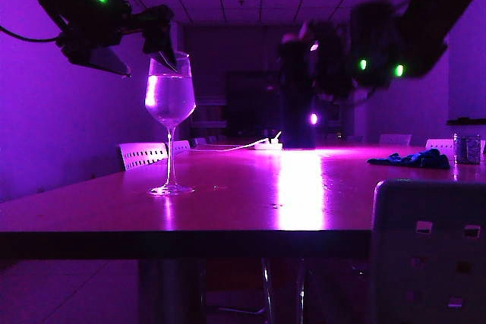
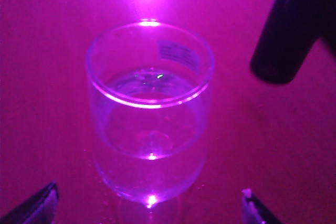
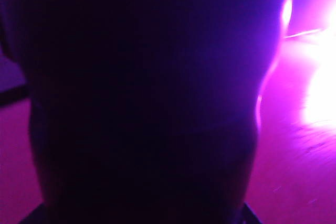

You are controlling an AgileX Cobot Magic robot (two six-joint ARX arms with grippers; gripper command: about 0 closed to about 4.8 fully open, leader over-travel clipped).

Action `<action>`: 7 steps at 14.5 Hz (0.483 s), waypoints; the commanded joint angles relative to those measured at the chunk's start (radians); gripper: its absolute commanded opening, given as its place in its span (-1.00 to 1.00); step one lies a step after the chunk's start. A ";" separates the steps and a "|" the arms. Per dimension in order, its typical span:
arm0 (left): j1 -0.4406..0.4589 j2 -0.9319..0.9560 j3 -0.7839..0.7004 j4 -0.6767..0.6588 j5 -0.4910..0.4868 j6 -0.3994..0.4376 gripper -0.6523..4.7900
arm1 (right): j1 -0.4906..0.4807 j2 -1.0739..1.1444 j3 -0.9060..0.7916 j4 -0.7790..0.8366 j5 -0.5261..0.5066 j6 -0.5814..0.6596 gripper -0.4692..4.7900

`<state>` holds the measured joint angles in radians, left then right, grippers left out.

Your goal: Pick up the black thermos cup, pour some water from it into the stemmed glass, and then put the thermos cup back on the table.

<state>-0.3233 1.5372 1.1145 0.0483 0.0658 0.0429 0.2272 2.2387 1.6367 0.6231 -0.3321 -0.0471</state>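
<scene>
Now right gripper point(image 1: 323, 73) clamped round black thermos cup point(image 1: 298, 92), cup upright, blurred, held above table point(image 1: 250, 195) right of stemmed glass point(image 1: 170, 123). Glass already holds water, foot on table. Judged step: setting cup back down. Advice: keep cup vertical, lower straight onto bare wood, well apart from glass, release only once base sits flat. Left gripper point(image 2: 149, 205) wide, empty, hovering just over glass rim; best kept motionless.
</scene>
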 commanded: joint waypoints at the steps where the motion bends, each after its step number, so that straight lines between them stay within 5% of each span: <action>1: -0.002 -0.005 0.005 0.013 -0.002 0.011 1.00 | 0.001 0.040 -0.004 0.101 0.001 -0.009 -0.50; 7: -0.002 -0.005 0.005 0.013 -0.002 0.036 1.00 | -0.014 0.094 -0.006 0.205 0.015 0.002 -0.50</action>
<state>-0.3233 1.5372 1.1145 0.0483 0.0658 0.0750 0.2092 2.3341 1.6222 0.7422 -0.3080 -0.0483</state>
